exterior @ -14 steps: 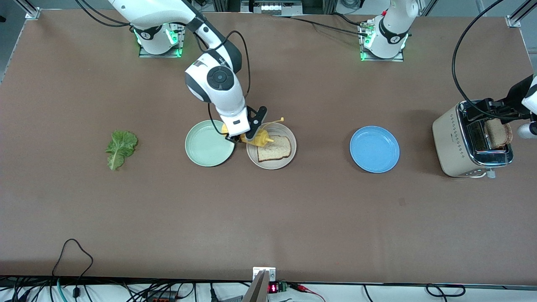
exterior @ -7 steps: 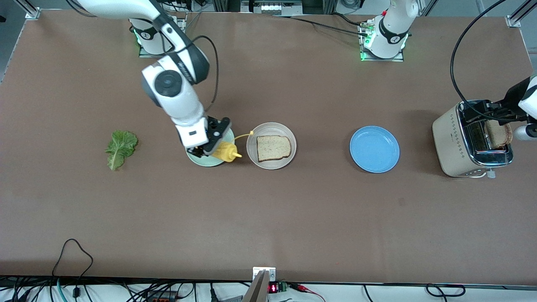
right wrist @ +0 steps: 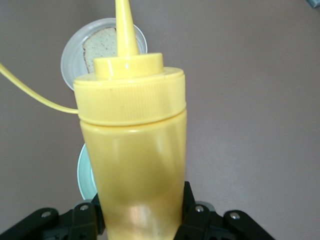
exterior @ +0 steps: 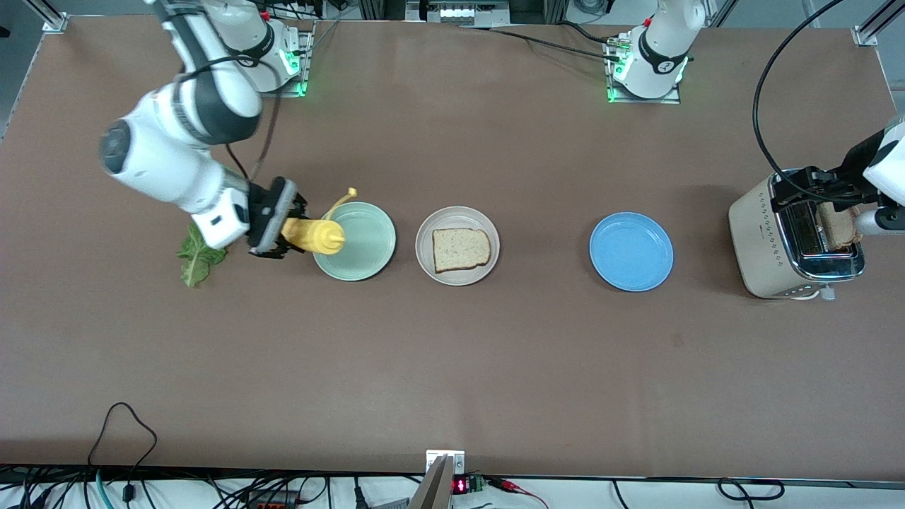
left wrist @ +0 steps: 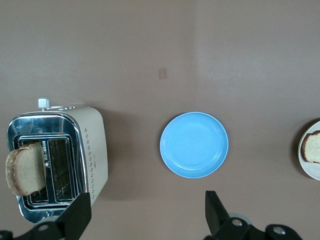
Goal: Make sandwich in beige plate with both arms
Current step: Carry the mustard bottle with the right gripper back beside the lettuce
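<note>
Beige and shallow-rimmed, the round beige plate (exterior: 457, 245) sits mid-counter with one square bread slice (exterior: 461, 249) lying flat on it, speckled crumb inside a darker crust. At its nine o'clock in the front view, just beside it, is a smooth mint-green plate (exterior: 360, 244); at its three o'clock, well apart, a glossy blue plate (exterior: 631, 252). Both are round like the first.

Over the mint-green plate's edge toward the right arm's end, the right tool (exterior: 277, 228) is clenched on a yellow plastic squeeze bottle (exterior: 313, 237), tipped on its side, its ribbed cap and cone nozzle toward the plates and a thin cap tether curling off. A ruffled lettuce leaf (exterior: 198, 258) lies on the matte brown counter (exterior: 452, 367) at the bottle's nine o'clock, partly under that arm.

At the left arm's end stands a cream toaster (exterior: 771, 237) with a chrome top and dotted sides. A toast slice (left wrist: 24, 169) pokes out of one slot. The left tool (left wrist: 146, 212) hangs above the toaster, released, fingers spread wide and empty.
</note>
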